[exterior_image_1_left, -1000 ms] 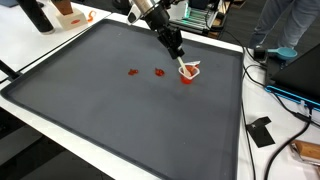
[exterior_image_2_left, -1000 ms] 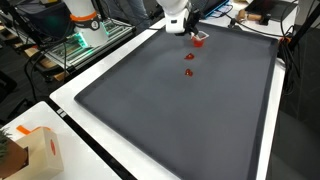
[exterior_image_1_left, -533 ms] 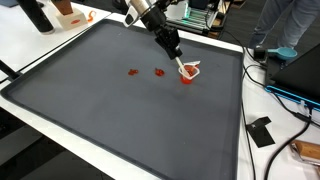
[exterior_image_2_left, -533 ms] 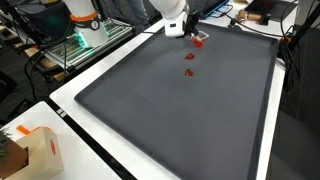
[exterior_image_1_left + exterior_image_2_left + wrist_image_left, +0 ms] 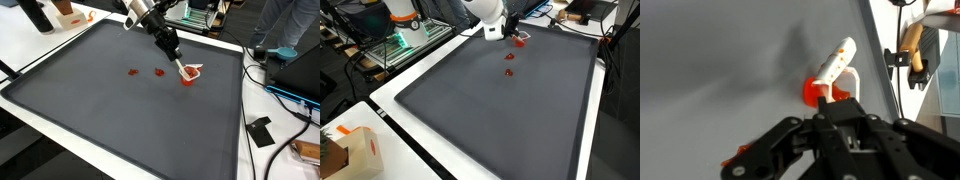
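Observation:
A small red cup (image 5: 186,77) with a white handle-like piece (image 5: 193,68) sits near the far edge of the dark grey mat (image 5: 120,120). My gripper (image 5: 180,67) comes down at a slant onto it; in an exterior view a pale stick held in the gripper (image 5: 511,36) reaches into the cup (image 5: 519,42). In the wrist view the gripper (image 5: 826,100) has its fingers closed on a pale stick above the red cup (image 5: 812,92), and the white piece (image 5: 837,60) sticks out beyond. The fingers hide the contact itself.
Two small red bits (image 5: 132,72) (image 5: 158,71) lie on the mat beside the cup. The mat's dark border (image 5: 60,140) rings it. A box (image 5: 355,150), cables (image 5: 290,95) and equipment racks (image 5: 405,40) stand off the mat.
The arm's upper part has leaned slightly back and to the left. The gripper tip and the red cup stay in about the same spot.

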`<state>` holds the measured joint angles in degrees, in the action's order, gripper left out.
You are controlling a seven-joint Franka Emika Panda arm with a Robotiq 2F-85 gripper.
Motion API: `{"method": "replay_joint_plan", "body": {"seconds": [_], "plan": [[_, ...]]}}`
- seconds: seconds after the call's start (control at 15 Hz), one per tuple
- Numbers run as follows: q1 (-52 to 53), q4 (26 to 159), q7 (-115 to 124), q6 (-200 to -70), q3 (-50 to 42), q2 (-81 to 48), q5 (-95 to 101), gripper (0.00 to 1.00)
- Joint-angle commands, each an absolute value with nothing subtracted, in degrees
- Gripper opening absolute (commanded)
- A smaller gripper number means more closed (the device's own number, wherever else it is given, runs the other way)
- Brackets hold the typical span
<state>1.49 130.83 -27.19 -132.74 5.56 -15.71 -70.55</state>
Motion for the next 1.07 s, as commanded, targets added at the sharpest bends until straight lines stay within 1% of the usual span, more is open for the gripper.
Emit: {"method": "replay_joint_plan", "body": {"seconds": [0.0,1.0], "plan": [[0.83,131.00,-31.71,-130.80,4.89,-16.23,-73.77,0.06],[-0.69,130.98,-42.84,-123.26,2.50,-17.80,-76.48,0.06]]}}
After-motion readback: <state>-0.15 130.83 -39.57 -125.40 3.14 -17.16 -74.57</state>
